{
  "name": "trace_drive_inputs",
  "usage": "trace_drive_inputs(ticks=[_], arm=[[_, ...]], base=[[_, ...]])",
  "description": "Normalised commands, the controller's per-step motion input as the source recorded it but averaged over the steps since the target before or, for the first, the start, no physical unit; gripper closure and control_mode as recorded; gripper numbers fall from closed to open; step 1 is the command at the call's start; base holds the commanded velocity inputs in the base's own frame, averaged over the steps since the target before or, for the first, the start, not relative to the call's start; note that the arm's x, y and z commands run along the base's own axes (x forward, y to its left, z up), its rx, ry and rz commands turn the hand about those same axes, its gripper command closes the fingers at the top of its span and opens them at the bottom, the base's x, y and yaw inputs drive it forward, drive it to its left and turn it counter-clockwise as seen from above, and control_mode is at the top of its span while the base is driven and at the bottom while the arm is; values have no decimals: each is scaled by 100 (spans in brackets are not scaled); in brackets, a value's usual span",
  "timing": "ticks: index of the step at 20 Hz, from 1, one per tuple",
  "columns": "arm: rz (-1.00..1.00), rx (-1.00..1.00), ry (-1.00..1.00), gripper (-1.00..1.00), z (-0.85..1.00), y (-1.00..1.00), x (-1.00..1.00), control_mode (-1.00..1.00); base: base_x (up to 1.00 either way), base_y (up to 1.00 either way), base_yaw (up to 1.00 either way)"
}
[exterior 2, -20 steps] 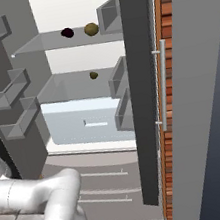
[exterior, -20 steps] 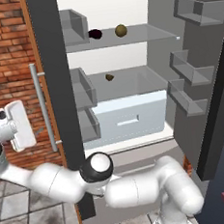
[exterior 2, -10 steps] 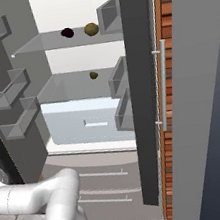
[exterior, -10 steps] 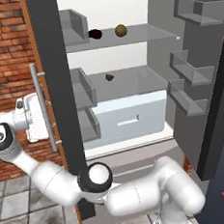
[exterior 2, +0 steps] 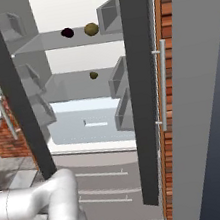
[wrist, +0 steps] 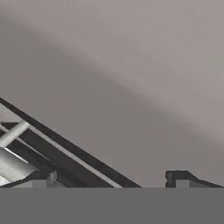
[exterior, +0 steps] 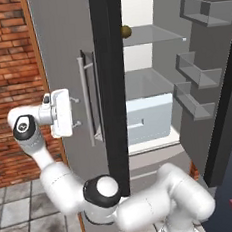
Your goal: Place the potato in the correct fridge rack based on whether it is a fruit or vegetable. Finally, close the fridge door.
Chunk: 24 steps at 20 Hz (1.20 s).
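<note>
The potato (exterior 2: 91, 29) lies on the upper fridge rack (exterior 2: 45, 42), to the right of a near-black item (exterior 2: 67, 33). From the left base view the potato (exterior: 126, 31) peeks out past the dark edge of the left fridge door (exterior: 64, 52), on the same rack (exterior: 155, 34). That door stands partly swung in. My gripper (exterior: 76, 112) is open, its fingertips against the door's outer face just left of the bar handle (exterior: 85, 103). The hand view looks straight onto the grey door face (wrist: 131, 78), and my gripper (wrist: 111, 178) has nothing between its fingers.
The right fridge door (exterior 2: 144, 76) stands open, its bins (exterior: 199, 75) facing inward. A smaller olive item (exterior 2: 93, 75) sits on the lower shelf above the white drawer box (exterior 2: 91, 122). A brick wall (exterior: 8, 73) stands to the left, and low drawer fronts (exterior 2: 101, 184) sit under the fridge.
The left door has swung from wide open to partly shut. My hand has moved right along with it, staying on its outer face.
</note>
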Motion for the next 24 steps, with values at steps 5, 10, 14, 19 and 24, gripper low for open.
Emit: trace_drive_inputs(ticks=[5, 10, 14, 19, 24], arm=[[-4, 0, -5, -100, 17, -99, -1, -100], [9, 0, -15, -100, 29, -61, 9, -100], [24, 0, -11, -100, 18, -48, 50, -100], [35, 2, -1, -100, 3, -31, 95, -100], [39, 3, 0, -100, 0, -22, 100, -100]], base=[[0, 0, 0], [0, 0, 0], [0, 0, 0], [0, 0, 0], [0, 0, 0]])
